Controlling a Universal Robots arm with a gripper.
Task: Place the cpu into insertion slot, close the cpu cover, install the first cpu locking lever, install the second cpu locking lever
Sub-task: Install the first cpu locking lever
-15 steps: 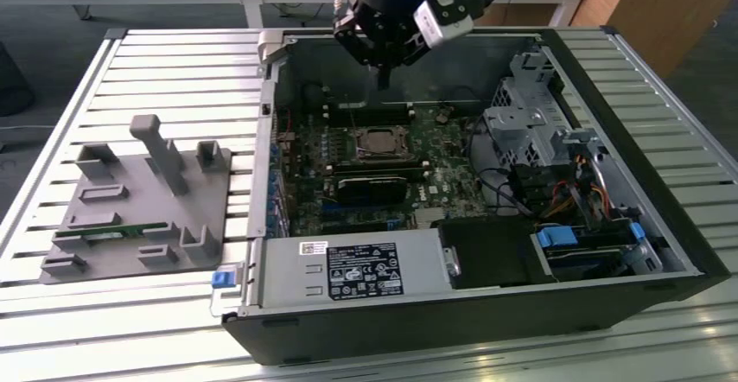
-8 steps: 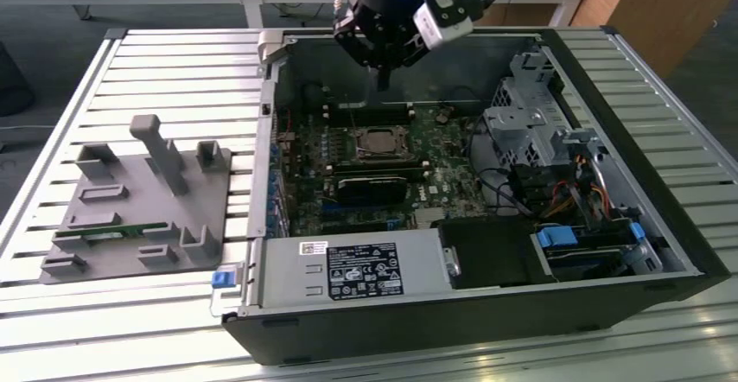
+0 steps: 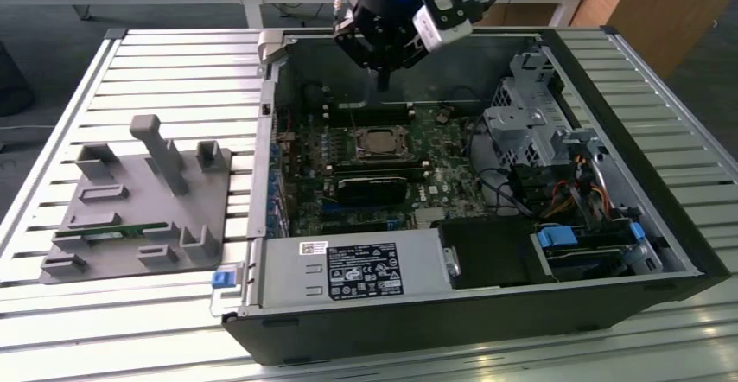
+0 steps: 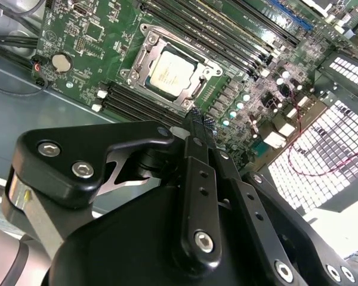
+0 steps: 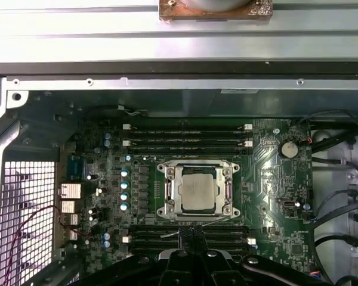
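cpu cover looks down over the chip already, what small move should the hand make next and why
Probably ease the hand straight down toward the near edge of the insertion slot. The cpu sits in it with the cpu cover lying over its rim, and a thin wire lever seems to stand loose along that edge.

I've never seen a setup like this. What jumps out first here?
The black gripper hanging over an opened computer case on the slatted table catches the eye first. Inside the case, on the green circuit board, the silvery cpu sits within the square silver cpu cover. At the exterior view's left lies a grey tray of holders.
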